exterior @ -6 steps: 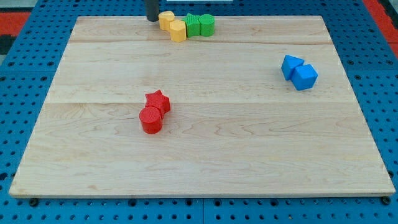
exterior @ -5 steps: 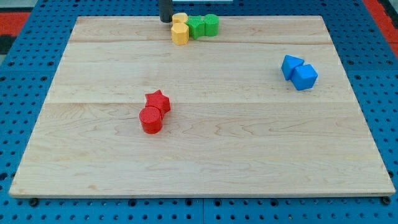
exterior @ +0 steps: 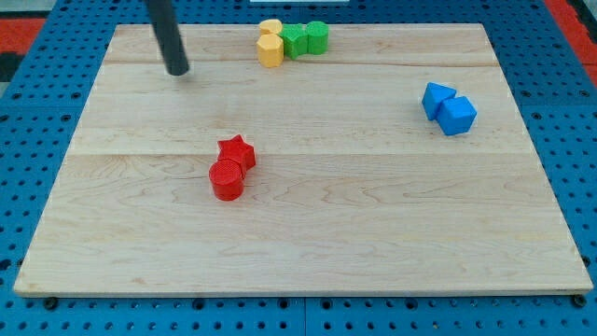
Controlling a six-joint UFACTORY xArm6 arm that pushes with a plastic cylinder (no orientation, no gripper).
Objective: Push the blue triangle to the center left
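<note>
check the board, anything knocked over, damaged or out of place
Nothing stands out. The yellow blocks, green blocks, blue blocks and red blocks sit in tidy clusters; my tip is apart, left of the yellow pair.

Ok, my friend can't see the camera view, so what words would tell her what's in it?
My tip rests near the top left of a wooden board, far from two blue blocks huddled together on the right. A red star and a red round block touch near the middle, and two yellow blocks and two green blocks cluster at the top edge.

No legible text or markings.
</note>
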